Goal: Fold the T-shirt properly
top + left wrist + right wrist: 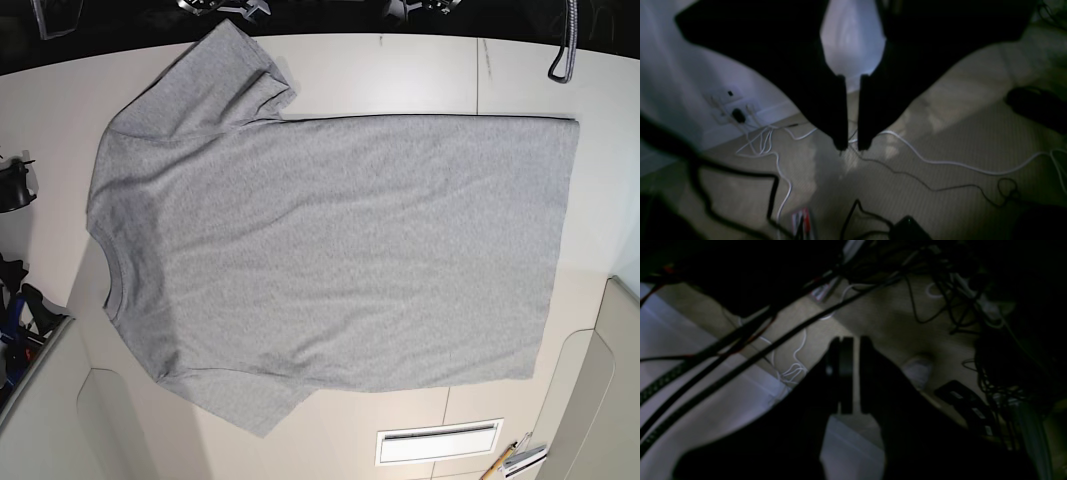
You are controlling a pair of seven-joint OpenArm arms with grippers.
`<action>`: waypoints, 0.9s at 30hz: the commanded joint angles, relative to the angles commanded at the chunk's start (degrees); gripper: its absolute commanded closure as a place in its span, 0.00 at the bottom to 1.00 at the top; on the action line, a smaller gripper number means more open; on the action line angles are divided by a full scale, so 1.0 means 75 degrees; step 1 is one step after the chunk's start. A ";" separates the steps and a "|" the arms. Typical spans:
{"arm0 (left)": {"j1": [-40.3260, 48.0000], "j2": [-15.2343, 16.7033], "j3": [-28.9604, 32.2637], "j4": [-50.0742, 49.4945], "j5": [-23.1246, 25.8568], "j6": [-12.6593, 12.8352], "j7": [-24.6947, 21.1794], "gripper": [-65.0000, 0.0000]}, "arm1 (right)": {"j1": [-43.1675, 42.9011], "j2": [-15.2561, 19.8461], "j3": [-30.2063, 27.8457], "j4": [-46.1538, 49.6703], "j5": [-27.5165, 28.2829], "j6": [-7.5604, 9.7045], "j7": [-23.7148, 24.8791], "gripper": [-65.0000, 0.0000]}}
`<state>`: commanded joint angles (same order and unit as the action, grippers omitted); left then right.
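Note:
The T-shirt [330, 250] lies flat on the pale table [400, 70], plain grey side up. Its ribbed neck [105, 270] points left and its hem runs down the right. One sleeve [210, 80] spreads at the top left, the other [240, 400] at the bottom. Neither gripper shows in the base view. In the left wrist view my left gripper [851, 146] hangs over carpet, jaws nearly together with a thin slit and nothing held. My right gripper [856, 340] looks the same, over floor and cables. Neither wrist view shows the shirt.
A white slotted panel [438, 442] and some pencils [515, 458] sit near the table's lower edge. A black strap [565, 45] hangs at the top right. White and black cables [940, 161] lie on the floor below the arms, and a socket is on the wall.

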<state>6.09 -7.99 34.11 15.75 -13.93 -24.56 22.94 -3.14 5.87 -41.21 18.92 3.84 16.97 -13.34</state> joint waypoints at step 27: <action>0.3582 -0.2203 -0.0189 0.5021 -0.1250 0.0332 0.0093 0.91 | -0.3678 0.3777 0.0000 0.5753 -0.0851 0.0851 0.0009 0.96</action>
<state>32.95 -24.51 32.69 53.41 -23.31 -22.06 23.64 -30.72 34.20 -41.21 62.06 -2.55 23.35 -13.28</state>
